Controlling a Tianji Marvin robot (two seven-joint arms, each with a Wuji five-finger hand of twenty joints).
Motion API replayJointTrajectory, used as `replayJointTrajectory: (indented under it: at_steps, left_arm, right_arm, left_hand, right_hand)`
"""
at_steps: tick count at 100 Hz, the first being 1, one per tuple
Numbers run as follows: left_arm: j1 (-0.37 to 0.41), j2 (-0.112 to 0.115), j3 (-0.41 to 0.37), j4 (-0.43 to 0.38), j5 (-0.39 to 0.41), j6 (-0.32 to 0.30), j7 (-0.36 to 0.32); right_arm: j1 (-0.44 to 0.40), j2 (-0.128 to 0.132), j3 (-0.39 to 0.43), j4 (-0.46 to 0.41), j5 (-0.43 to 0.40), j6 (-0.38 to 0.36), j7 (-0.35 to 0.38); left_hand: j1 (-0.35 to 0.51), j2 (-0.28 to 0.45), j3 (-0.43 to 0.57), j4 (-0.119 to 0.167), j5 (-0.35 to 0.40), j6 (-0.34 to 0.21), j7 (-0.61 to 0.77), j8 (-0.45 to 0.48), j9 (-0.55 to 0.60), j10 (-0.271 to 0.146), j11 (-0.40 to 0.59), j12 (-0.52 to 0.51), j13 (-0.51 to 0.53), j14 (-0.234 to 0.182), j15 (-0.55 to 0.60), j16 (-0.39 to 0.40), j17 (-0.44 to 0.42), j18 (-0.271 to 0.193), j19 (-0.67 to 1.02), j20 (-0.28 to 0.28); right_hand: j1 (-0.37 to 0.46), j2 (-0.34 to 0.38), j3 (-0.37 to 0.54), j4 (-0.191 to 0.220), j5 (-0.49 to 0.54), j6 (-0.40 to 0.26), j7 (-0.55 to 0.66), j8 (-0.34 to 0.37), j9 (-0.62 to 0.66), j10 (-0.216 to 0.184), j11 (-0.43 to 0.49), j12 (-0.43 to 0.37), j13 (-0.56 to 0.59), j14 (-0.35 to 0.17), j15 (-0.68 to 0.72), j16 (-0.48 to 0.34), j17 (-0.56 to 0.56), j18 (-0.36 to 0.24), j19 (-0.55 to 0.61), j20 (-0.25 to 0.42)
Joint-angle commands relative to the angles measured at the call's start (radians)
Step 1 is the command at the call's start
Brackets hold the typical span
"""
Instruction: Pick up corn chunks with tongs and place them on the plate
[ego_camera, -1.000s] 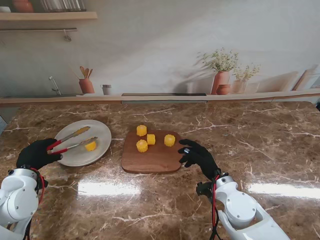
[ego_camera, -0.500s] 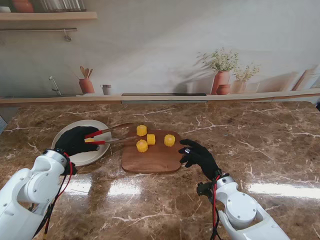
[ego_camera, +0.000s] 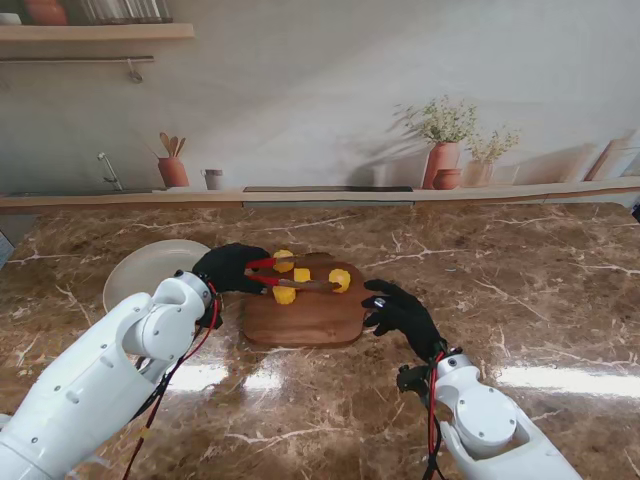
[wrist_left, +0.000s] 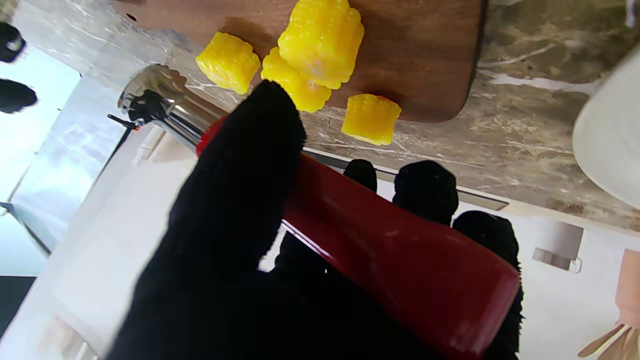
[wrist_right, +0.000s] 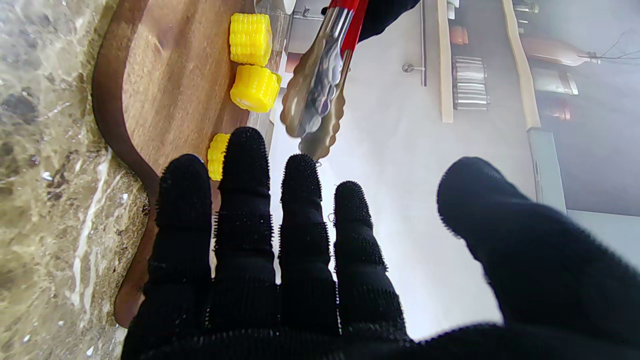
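Left robot hand: the left robot hand is wrapped round the red handles of the tongs, gripping them; thumb on top of the handle, the other fingers under it.
Tongs axis: the long axis runs away from the left robot hand toward the robot's right, across the cutting board; the scalloped metal tips reach out beyond the fingers, over the middle of the board.
Tong tips: the two tips stand apart with nothing held between them.
Corn chunks: four corn chunks sit on the board, all just ahead of the left robot hand's fingers and alongside the tongs; whether the arms touch any chunk I cannot tell.
Key relation: the chunks lie at the tongs' mid-length and tips, so the left robot hand is the nearer one, and judging by this the open tips need to drop around one chunk and close.
Plate: the plate lies behind the left wrist, on the robot's left, apart from the board.
Right robot hand: the right robot hand holds nothing, fingers spread, hovering just right of the board's near right corner above the bench.
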Motion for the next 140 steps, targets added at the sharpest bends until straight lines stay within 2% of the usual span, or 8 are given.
replayJointTrajectory:
  at_steps: [1, 49, 57, 104, 116, 122, 130, 140]
  left_arm:
    - [-0.019, -0.028, 0.019, -0.001, -0.016, 0.018, -0.001]
    - [-0.146, -0.042, 0.162, 0.065, -0.055, 0.118, -0.05]
    - [-0.168, -0.044, 0.189, 0.083, -0.052, 0.134, -0.057]
    - [-0.287, -0.067, 0.335, 0.16, -0.077, 0.254, -0.093]
    - [-0.317, -0.064, 0.372, 0.163, -0.078, 0.276, -0.131]
    - [-0.327, -0.063, 0.384, 0.164, -0.075, 0.277, -0.141]
    - [-0.331, -0.065, 0.389, 0.168, -0.075, 0.273, -0.137]
    - [-0.335, -0.065, 0.394, 0.168, -0.069, 0.278, -0.137]
  right_arm:
    - [-0.012, -0.002, -0.002, 0.004, 0.007, -0.001, 0.012]
    - [-0.023, -0.001, 0.009, 0.002, 0.019, 0.0, 0.018]
    - [-0.026, -0.001, 0.01, -0.001, 0.022, 0.001, 0.019]
    - [-0.03, -0.002, 0.011, 0.003, 0.042, -0.009, 0.028]
    - [-0.029, -0.002, 0.011, 0.006, 0.047, -0.016, 0.03]
    - [-0.03, -0.002, 0.012, 0.007, 0.049, -0.019, 0.03]
    - [-0.03, -0.002, 0.012, 0.008, 0.052, -0.023, 0.029]
    - [-0.03, -0.003, 0.013, 0.011, 0.054, -0.027, 0.029]
  left_hand:
    - [0.074, 0.141, 0.129, 0.02, -0.006, -0.062, 0.012, -0.017, -0.011, -0.042, -0.001, 0.013, -0.001, -0.031, -0.006, 0.005, -0.007, -0.016, -0.003, -0.003]
    - [0.06, 0.147, 0.138, 0.021, -0.013, -0.011, -0.084, -0.069, -0.043, -0.008, 0.026, -0.002, 0.004, -0.031, -0.003, 0.008, 0.002, -0.012, 0.009, -0.001]
    - [0.062, 0.146, 0.136, 0.019, -0.017, -0.008, -0.086, -0.07, -0.039, -0.035, 0.028, -0.004, 0.005, -0.033, -0.002, 0.009, 0.004, -0.013, 0.01, -0.001]
    - [0.049, 0.161, 0.141, 0.016, -0.036, 0.017, -0.114, -0.084, -0.073, -0.007, 0.053, -0.021, 0.007, -0.039, 0.009, 0.013, 0.014, -0.02, 0.028, 0.002]
    - [0.052, 0.168, 0.137, 0.014, -0.024, 0.005, -0.106, -0.081, -0.063, -0.011, 0.058, -0.024, 0.007, -0.037, 0.012, 0.014, 0.014, -0.022, 0.031, 0.002]
    - [0.102, 0.196, 0.063, 0.025, -0.009, -0.01, -0.087, -0.071, -0.029, -0.013, 0.014, 0.009, 0.007, -0.036, 0.019, 0.02, 0.012, -0.022, 0.037, 0.004]
    - [0.178, 0.261, -0.033, 0.041, 0.043, -0.059, -0.037, -0.038, 0.004, -0.018, -0.011, 0.038, 0.009, -0.029, 0.034, 0.038, 0.006, -0.015, 0.047, 0.019]
    - [0.227, 0.32, -0.058, 0.041, 0.123, -0.113, 0.022, -0.007, 0.018, -0.018, -0.01, 0.044, 0.004, -0.026, 0.05, 0.049, -0.002, -0.012, 0.056, 0.028]
  right_hand:
    - [-0.023, 0.002, -0.018, 0.036, -0.02, -0.013, -0.017, -0.01, 0.004, -0.015, -0.005, 0.014, -0.021, -0.01, 0.004, 0.015, -0.002, -0.008, -0.012, 0.025]
    - [-0.024, 0.005, -0.02, 0.037, -0.019, -0.012, -0.017, -0.009, 0.005, -0.015, -0.006, 0.014, -0.023, -0.009, 0.003, 0.015, -0.004, -0.006, -0.014, 0.026]
    - [-0.023, 0.005, -0.02, 0.037, -0.019, -0.011, -0.017, -0.009, 0.005, -0.014, -0.006, 0.014, -0.023, -0.01, 0.003, 0.015, -0.004, -0.005, -0.015, 0.026]
    - [-0.022, 0.008, -0.022, 0.037, -0.019, -0.013, -0.017, -0.009, 0.005, -0.014, -0.006, 0.015, -0.026, -0.01, 0.001, 0.015, -0.006, -0.005, -0.018, 0.026]
    - [-0.022, 0.009, -0.023, 0.037, -0.02, -0.012, -0.017, -0.009, 0.006, -0.014, -0.006, 0.015, -0.025, -0.009, 0.001, 0.015, -0.006, -0.005, -0.018, 0.027]
    - [-0.022, 0.01, -0.023, 0.038, -0.02, -0.012, -0.017, -0.009, 0.007, -0.015, -0.005, 0.016, -0.023, -0.008, 0.002, 0.016, -0.006, -0.004, -0.018, 0.027]
    - [-0.022, 0.01, -0.024, 0.037, -0.02, -0.011, -0.017, -0.01, 0.006, -0.014, -0.005, 0.016, -0.022, -0.008, 0.003, 0.016, -0.005, -0.004, -0.017, 0.028]
    - [-0.022, 0.012, -0.024, 0.037, -0.021, -0.013, -0.018, -0.01, 0.005, -0.014, -0.006, 0.016, -0.023, -0.009, 0.003, 0.016, -0.004, -0.003, -0.017, 0.028]
